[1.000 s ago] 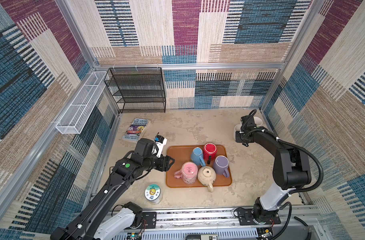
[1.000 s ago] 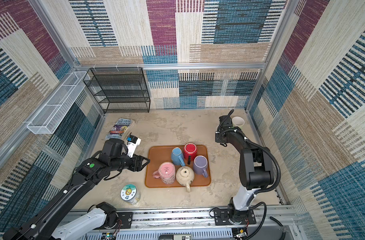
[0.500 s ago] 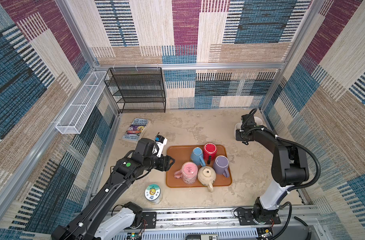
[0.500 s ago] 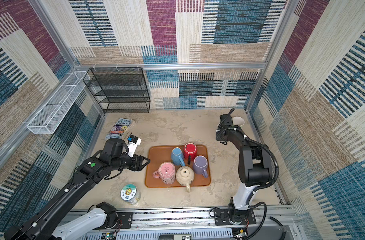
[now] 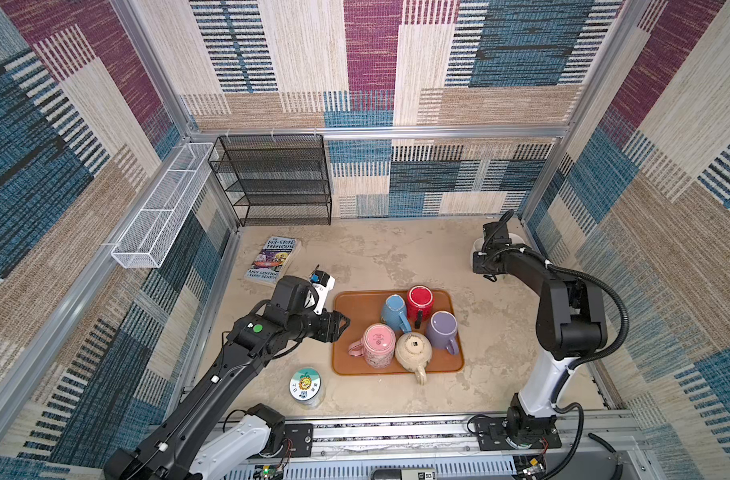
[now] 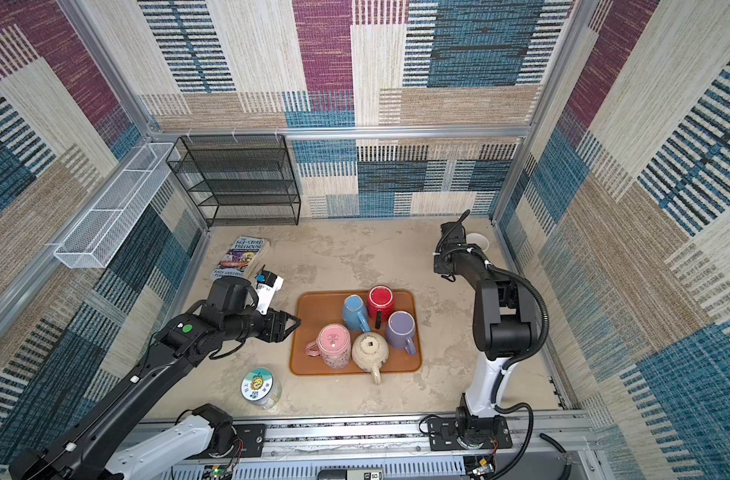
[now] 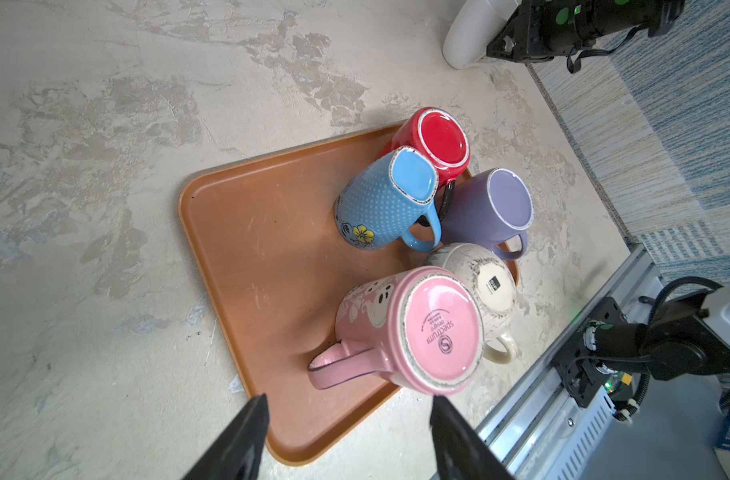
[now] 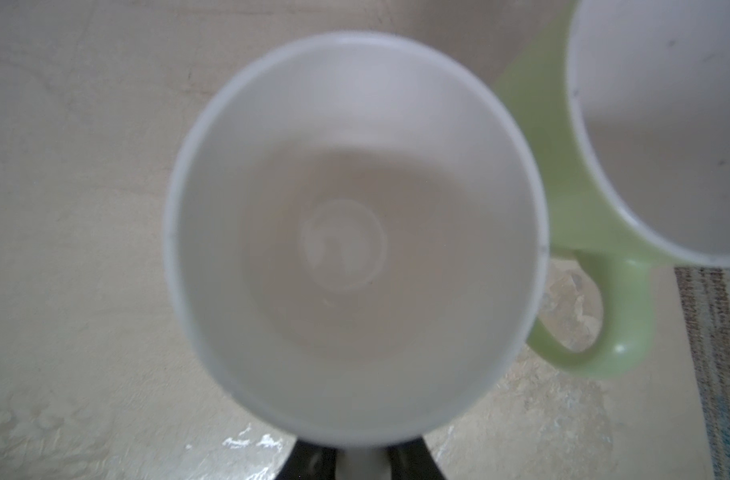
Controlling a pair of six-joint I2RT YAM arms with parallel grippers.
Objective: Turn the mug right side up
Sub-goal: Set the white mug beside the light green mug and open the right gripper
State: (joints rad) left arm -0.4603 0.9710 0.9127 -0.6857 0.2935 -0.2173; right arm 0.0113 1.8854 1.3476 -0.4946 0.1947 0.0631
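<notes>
The white mug (image 8: 355, 232) stands right side up on the table at the back right, its empty inside facing the right wrist camera. My right gripper (image 8: 361, 451) is over it, its two black fingers opening around the mug's handle. In both top views only a sliver of the white mug (image 5: 476, 247) shows beside my right gripper (image 5: 482, 261). My left gripper (image 7: 349, 403) hangs open and empty at the left edge of the orange tray (image 5: 355, 307), close to the upturned pink mug (image 7: 400, 332).
A green mug (image 8: 533, 166) stands upright touching the white one. Blue (image 5: 394, 311), red (image 5: 420, 301), purple (image 5: 442, 330) and cream (image 5: 413, 349) mugs sit upside down on the tray. A lidded jar (image 5: 306, 384), a book (image 5: 274, 259) and a black rack (image 5: 272, 178) are on the left.
The right arm's elbow has shifted a little while its gripper stays at the white mug. The left arm has not moved.
</notes>
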